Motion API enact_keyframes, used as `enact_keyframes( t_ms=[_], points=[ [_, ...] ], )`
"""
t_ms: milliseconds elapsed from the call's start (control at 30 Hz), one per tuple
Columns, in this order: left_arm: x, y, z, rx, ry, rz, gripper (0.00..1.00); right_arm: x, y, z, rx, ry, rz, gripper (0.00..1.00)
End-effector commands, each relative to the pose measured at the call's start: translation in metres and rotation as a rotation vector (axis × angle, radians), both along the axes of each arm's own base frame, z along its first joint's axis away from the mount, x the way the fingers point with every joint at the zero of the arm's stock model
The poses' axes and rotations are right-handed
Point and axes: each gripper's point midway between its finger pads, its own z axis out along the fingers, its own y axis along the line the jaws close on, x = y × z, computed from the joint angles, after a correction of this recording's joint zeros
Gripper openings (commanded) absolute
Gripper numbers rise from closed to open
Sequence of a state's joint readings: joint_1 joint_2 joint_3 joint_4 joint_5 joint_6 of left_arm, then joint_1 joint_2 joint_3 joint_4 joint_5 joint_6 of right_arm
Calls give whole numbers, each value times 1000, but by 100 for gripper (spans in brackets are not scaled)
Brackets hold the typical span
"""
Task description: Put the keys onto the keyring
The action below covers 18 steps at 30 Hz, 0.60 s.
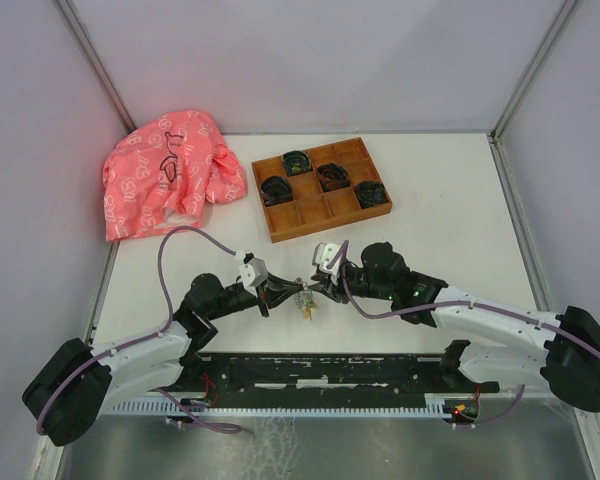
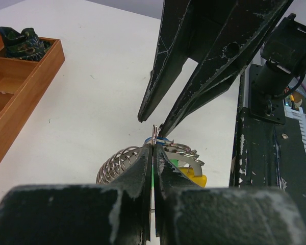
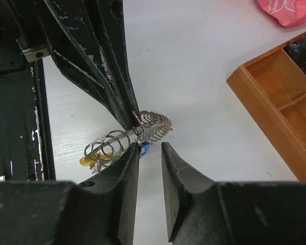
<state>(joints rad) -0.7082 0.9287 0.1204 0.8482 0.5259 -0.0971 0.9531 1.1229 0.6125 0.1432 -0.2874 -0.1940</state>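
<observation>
Bright, shiny metal keyring (image 3: 154,122) coils carry glossy plastic: a yellow tag (image 3: 86,160), a green tag (image 3: 110,152), a blue key head (image 3: 144,148). Black fingers (image 3: 186,189) look matt, scuffed, paint chipped. Beyond the keyring: smooth wooden tray (image 1: 330,224), pink printed cloth (image 1: 160,175), matt white table (image 1: 450,200).

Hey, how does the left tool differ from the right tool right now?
The left tool is shut, pinching the keyring; the right tool has its jaws apart with the keyring's end between them. The left tool reaches in from the left, the right tool from the right. Both are black and meet at the keyring.
</observation>
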Motion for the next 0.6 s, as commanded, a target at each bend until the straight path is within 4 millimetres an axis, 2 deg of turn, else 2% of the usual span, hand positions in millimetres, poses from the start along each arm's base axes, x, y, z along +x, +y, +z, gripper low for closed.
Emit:
enact_keyframes(
  t_ms=[0, 267, 467, 567],
  points=[
    [1, -2, 25, -64, -98, -7, 3, 3, 11, 21, 81, -1, 9, 31],
    [1, -2, 27, -69, -102, -10, 3, -2, 14, 18, 74, 10, 49, 20],
    [3, -2, 27, -70, -92, 0, 3, -4, 11, 14, 26, -2, 76, 1],
    [6, -2, 26, -64, -78, 14, 6, -4, 7, 13, -11, -29, 88, 1]
  ],
)
